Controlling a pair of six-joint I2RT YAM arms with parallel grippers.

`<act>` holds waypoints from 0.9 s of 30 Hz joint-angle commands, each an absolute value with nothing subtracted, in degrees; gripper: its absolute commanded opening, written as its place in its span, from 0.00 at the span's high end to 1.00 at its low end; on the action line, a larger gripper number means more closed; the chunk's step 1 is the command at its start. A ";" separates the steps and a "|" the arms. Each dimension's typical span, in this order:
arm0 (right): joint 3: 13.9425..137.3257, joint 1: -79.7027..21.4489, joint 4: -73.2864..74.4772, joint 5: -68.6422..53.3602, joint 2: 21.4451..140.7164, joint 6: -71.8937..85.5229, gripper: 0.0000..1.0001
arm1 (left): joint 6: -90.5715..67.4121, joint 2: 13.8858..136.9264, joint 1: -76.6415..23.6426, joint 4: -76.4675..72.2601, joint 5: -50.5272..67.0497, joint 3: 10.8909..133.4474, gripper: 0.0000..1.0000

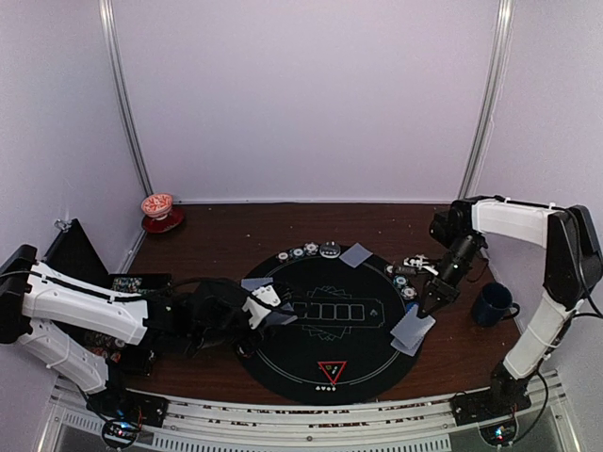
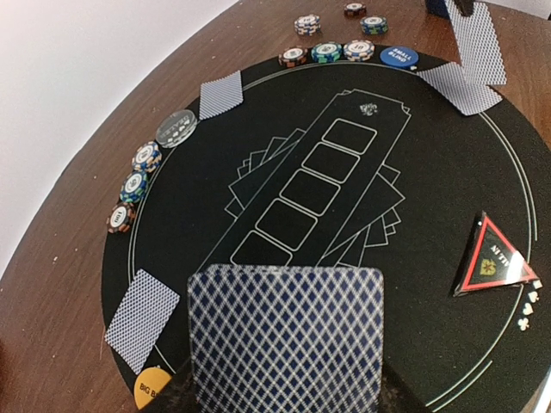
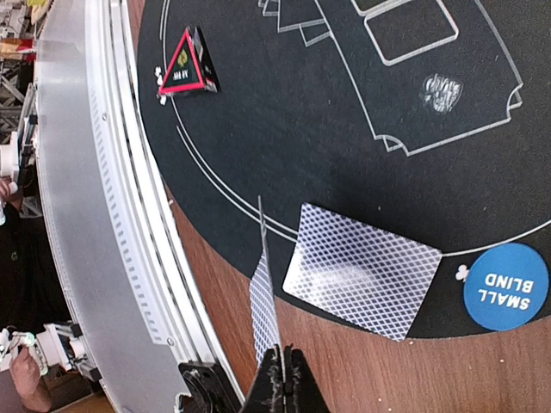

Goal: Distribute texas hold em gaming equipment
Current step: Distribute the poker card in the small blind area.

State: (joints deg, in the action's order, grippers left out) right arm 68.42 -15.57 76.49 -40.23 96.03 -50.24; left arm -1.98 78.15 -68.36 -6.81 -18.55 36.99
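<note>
On the brown wooden table (image 1: 226,231), closed in by white walls (image 1: 301,94) with metal posts at the far corners, you have a round black mat (image 1: 283,363) printed with white lines. A pale ribbed rail (image 1: 311,419) runs along the near edge.

Your left gripper (image 1: 268,311) hangs over the left part of the mat, its jaws closed on a deck of cards held back-up. Your right gripper (image 3: 281,374) is at the mat's right rim, jaws pinched on a card (image 3: 263,318) that stands on edge just beside a flat card (image 3: 362,268), which lies half on the mat and half on wood.

More cards lie at the far rim (image 1: 356,254) and the left rim (image 1: 254,282). Chips sit in a row along the far rim (image 1: 297,252), and more at the right (image 1: 405,281). The blue button (image 3: 506,286) rests on the right rim, near the flat card. The orange button (image 2: 153,387) rests at the left rim. The red triangle (image 1: 332,370) lies at the near side of the mat.

A mug (image 1: 492,304) stands on the wood to the right, and a cup (image 1: 157,205) in the far left corner.
</note>
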 commanded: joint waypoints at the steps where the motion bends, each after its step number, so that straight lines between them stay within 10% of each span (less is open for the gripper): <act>1: 67.44 -15.45 77.83 -37.07 98.70 -54.47 1.00 | -1.42 78.99 -68.45 -9.48 -19.75 38.85 0.48; 27: 72.85 -14.21 74.61 -34.86 110.06 -54.23 1.00 | -1.34 79.82 -68.40 -9.41 -19.97 39.11 0.48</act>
